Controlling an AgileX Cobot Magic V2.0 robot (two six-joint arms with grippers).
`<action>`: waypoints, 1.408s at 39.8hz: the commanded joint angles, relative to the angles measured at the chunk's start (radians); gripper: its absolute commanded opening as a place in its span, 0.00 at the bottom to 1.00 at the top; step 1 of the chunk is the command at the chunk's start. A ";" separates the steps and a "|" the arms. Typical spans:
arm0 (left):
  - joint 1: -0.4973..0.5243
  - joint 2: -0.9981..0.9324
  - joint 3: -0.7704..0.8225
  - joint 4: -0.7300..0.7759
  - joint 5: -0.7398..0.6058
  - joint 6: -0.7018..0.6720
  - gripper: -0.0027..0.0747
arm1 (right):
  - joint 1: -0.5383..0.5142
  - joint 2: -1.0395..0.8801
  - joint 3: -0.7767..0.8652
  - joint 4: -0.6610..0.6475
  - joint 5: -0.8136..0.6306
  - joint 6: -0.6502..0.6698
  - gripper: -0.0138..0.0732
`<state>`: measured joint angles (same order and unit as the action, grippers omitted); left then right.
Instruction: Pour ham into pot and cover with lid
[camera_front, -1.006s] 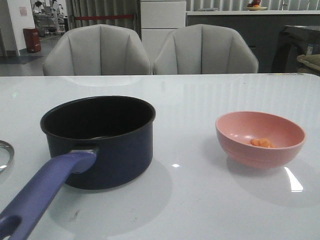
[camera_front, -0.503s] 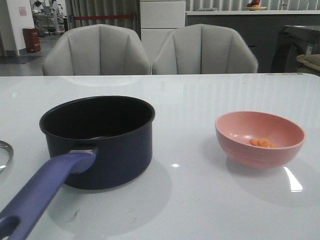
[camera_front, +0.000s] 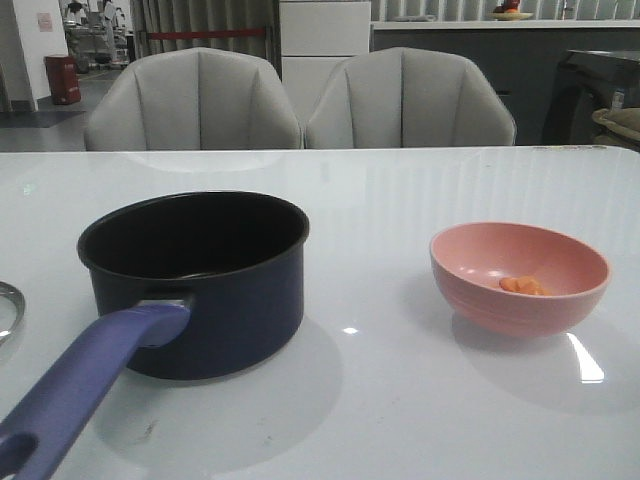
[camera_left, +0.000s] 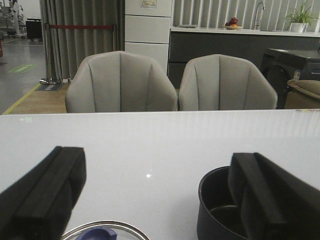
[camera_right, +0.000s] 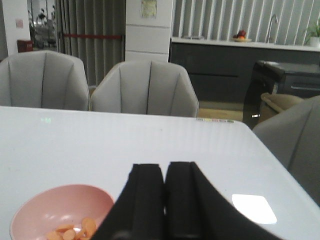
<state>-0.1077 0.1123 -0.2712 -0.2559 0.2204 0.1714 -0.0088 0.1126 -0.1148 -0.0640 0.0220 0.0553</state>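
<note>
The pot (camera_front: 195, 280), dark navy with a long purple-blue handle (camera_front: 80, 390), stands left of centre on the white table. The ham (camera_front: 522, 286) is a few orange chunks in the pink bowl (camera_front: 520, 275) at the right. Only a steel sliver of the lid (camera_front: 6, 310) shows at the left edge. Neither gripper appears in the front view. In the left wrist view my left gripper (camera_left: 156, 160) is open and empty, with the lid (camera_left: 105, 231) below it and the pot (camera_left: 215, 205) beside its right finger. My right gripper (camera_right: 164, 170) is shut on nothing, beside the bowl (camera_right: 55, 210) with ham (camera_right: 70, 232).
Two grey chairs (camera_front: 300, 100) stand behind the table's far edge. A dark counter (camera_front: 480, 60) runs along the back wall. The glossy table top (camera_front: 380, 200) carries reflections.
The pot sits a hair further left in the front view. Bowl and ham have not moved.
</note>
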 joint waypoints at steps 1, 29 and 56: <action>-0.015 0.010 -0.027 -0.007 -0.082 -0.001 0.85 | -0.001 0.124 -0.126 -0.006 0.038 0.005 0.32; -0.017 0.010 -0.027 -0.007 -0.083 -0.001 0.85 | -0.001 0.632 -0.360 0.152 0.248 0.039 0.68; -0.017 0.010 -0.027 -0.007 -0.054 -0.001 0.85 | -0.001 1.412 -0.912 0.420 0.585 -0.163 0.70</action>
<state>-0.1183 0.1123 -0.2712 -0.2559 0.2304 0.1714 -0.0088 1.4973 -0.9553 0.3358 0.6163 -0.0796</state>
